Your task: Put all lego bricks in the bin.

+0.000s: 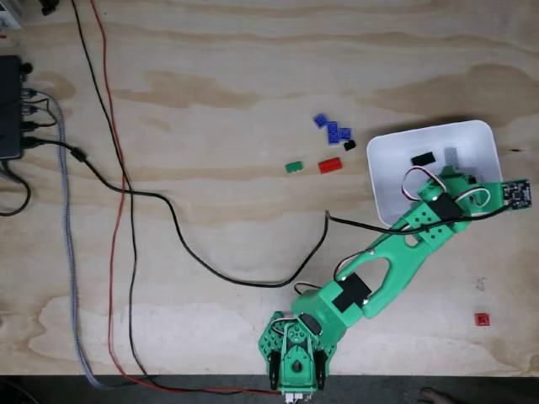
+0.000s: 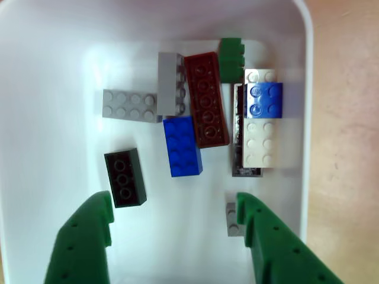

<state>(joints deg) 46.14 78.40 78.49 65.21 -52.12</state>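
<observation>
The white bin stands right of centre in the fixed view, and my green gripper hangs over it. In the other view the gripper is open above the bin floor, with nothing between its fingers. Several lego bricks lie inside: grey, dark red, blue, white, black and green. On the table, left of the bin, lie blue bricks, a black one, a red one and a green one. Another red brick sits at the lower right.
Black and red cables cross the left half of the plywood table, and one black cable loops up to the arm. A black box sits at the left edge. The arm base stands at the front edge.
</observation>
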